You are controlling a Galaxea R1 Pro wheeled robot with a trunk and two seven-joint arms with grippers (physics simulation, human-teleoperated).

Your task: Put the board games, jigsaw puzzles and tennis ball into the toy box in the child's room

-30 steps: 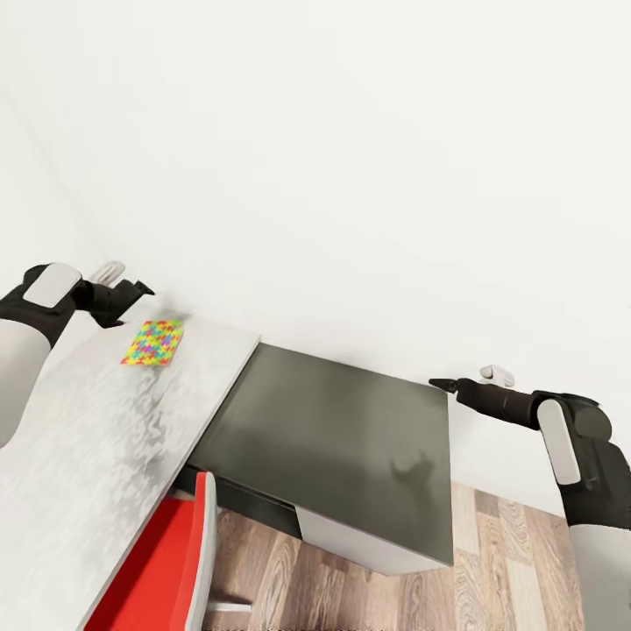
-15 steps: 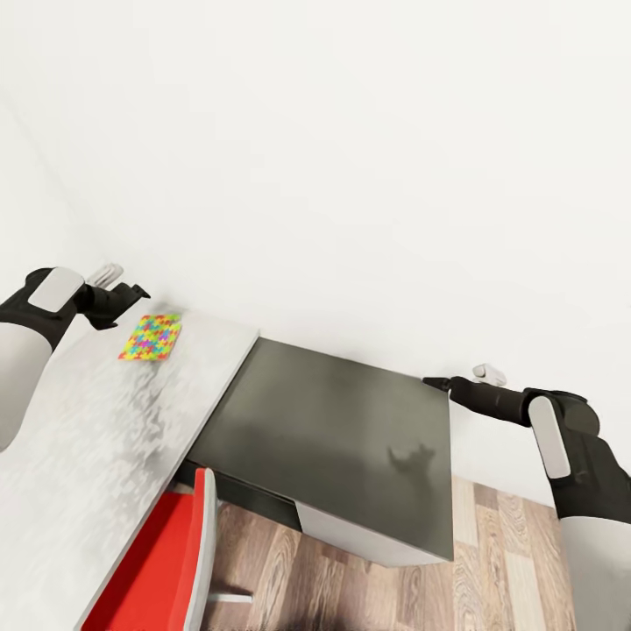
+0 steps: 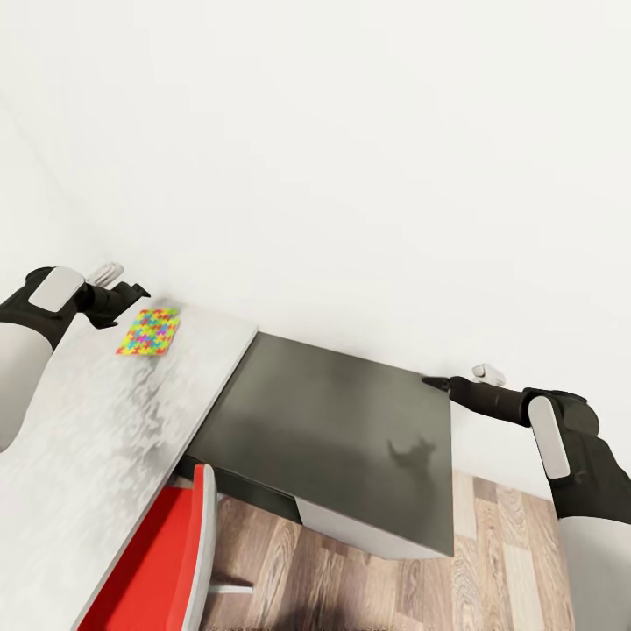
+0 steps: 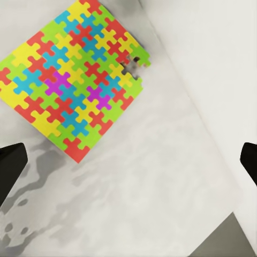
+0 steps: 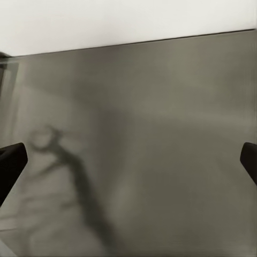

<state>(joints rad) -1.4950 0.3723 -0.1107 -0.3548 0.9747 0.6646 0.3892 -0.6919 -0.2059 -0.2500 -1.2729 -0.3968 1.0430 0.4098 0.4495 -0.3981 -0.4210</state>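
One jigsaw puzzle point(image 3: 149, 331), a flat slab of bright interlocking pieces, lies on the table's light grey top point(image 3: 96, 421) close to the wall. My left gripper point(image 3: 131, 294) hovers open just left of it. In the left wrist view the jigsaw puzzle point(image 4: 72, 75) lies ahead of the open left gripper point(image 4: 128, 166), with nothing between the fingers. My right gripper point(image 3: 436, 382) is open and empty over the far right edge of the dark grey wing point(image 3: 342, 438). The right wrist view looks past the right gripper point(image 5: 128, 163) onto the bare dark wing point(image 5: 139, 134) and the arm's shadow.
A red chair point(image 3: 153, 561) is pushed against the table's front edge at the lower left. Wood-plank floor point(image 3: 508, 561) runs in front of and to the right of the wing. A plain white wall point(image 3: 350, 175) backs the table.
The whole picture has slid a little, so the camera moved. My right arm has drawn slightly inward along the wing's edge. The puzzle lies where it was.
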